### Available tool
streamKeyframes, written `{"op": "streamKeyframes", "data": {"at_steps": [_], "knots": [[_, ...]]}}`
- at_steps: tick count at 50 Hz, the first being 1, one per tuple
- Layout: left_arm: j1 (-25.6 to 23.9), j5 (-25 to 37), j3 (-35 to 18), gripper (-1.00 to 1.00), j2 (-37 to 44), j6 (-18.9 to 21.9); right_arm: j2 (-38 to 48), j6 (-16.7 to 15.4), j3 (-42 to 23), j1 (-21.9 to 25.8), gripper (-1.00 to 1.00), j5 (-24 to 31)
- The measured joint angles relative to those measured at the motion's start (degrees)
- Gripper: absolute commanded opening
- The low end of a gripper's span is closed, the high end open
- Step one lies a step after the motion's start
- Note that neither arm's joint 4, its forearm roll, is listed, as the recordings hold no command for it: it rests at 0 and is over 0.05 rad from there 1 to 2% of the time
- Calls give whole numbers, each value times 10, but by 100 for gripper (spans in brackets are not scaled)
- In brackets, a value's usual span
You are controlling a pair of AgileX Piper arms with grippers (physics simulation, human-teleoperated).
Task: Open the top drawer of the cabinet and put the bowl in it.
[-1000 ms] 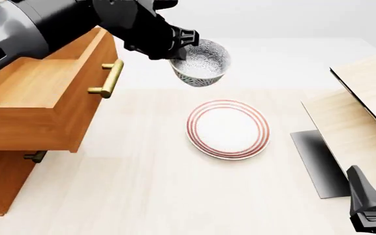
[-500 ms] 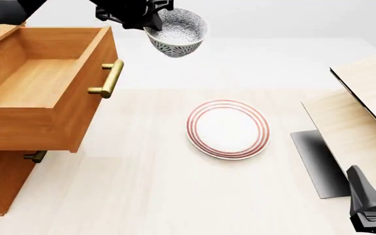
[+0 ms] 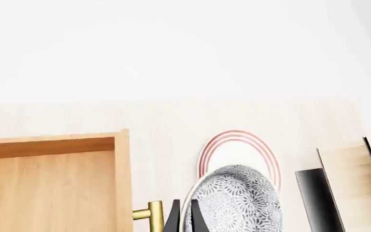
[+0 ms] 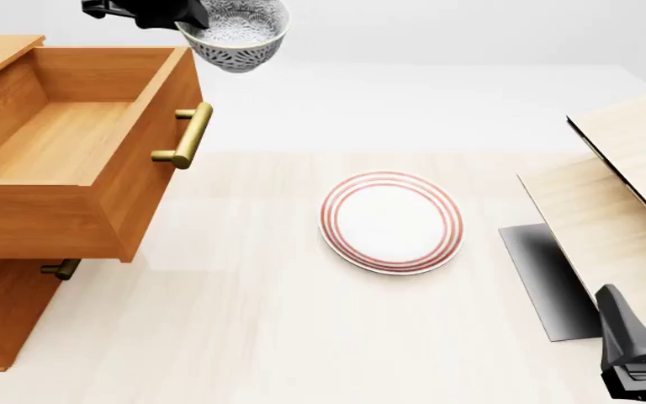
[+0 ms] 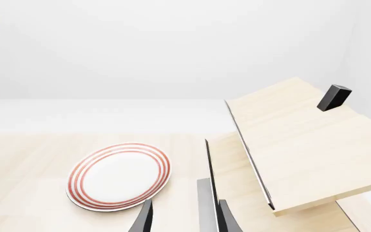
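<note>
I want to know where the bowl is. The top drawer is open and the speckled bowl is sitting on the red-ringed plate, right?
Not quite. The drawer is open, but the bowl isn't on the plate. The left pincer holds it up in the air by the drawer's front edge, as the front view shows. The plate has nothing on it.

No readable text, labels, brands, numbers or signs in any view. Bowl [image 4: 236,34] carries only dense dark speckled pattern, plate [image 4: 392,222] only red rings; cabinet [image 4: 9,278] wood and pale boards [image 5: 295,145] unmarked.
</note>
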Motion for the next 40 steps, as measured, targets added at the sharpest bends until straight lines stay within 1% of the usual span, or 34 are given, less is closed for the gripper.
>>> {"op": "streamKeyframes", "data": {"at_steps": [14, 40], "knots": [[46, -20, 70, -100, -57, -15, 0, 0, 0, 0, 100, 0], [127, -37, 171, -100, -147, -36, 0, 0, 0, 0, 100, 0]]}}
